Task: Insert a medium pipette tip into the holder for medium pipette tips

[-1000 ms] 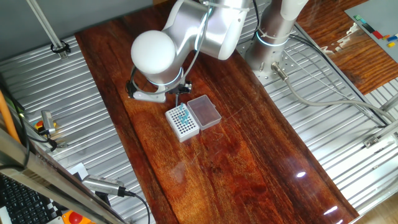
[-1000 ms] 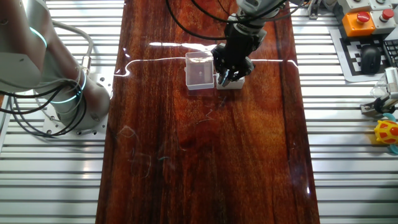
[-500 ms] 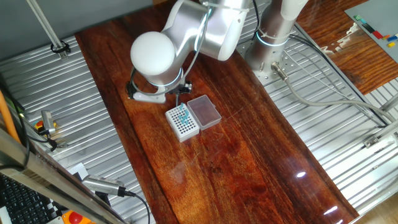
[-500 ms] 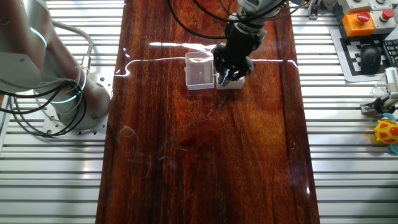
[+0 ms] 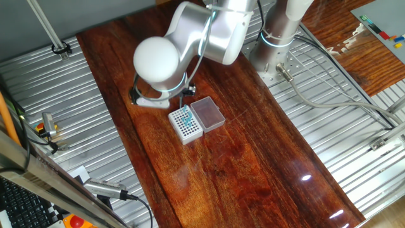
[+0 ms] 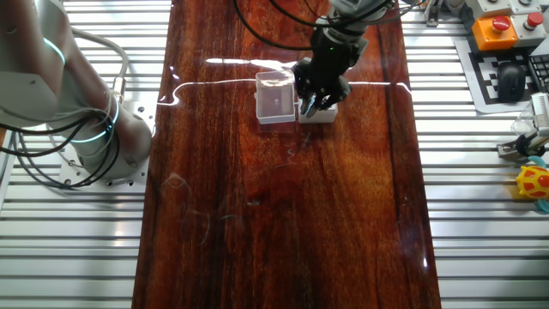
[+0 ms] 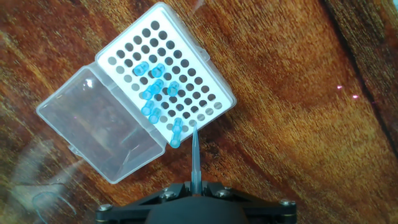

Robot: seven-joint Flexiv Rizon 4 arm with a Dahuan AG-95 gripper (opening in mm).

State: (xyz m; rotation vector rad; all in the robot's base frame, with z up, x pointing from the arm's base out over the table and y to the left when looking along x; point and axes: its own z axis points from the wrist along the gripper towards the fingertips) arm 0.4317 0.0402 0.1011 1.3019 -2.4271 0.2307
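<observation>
Hand view, bottom center: gripper point(image 7: 195, 186) clamped on the pipette tip point(image 7: 195, 155), which points straight up the frame, its thin end over the lower edge of the white rack point(image 7: 168, 68), near a hole in the outermost row; can't tell if it touches. Rack sits upper center, tilted, several blue tips point(image 7: 152, 93) seated in it. Clear lid point(image 7: 102, 130) lies open, hinged to the rack's left side, center left. All on the wooden table point(image 7: 298, 124). In one fixed view the arm point(image 5: 190, 38) hangs above the rack point(image 5: 185, 124).
</observation>
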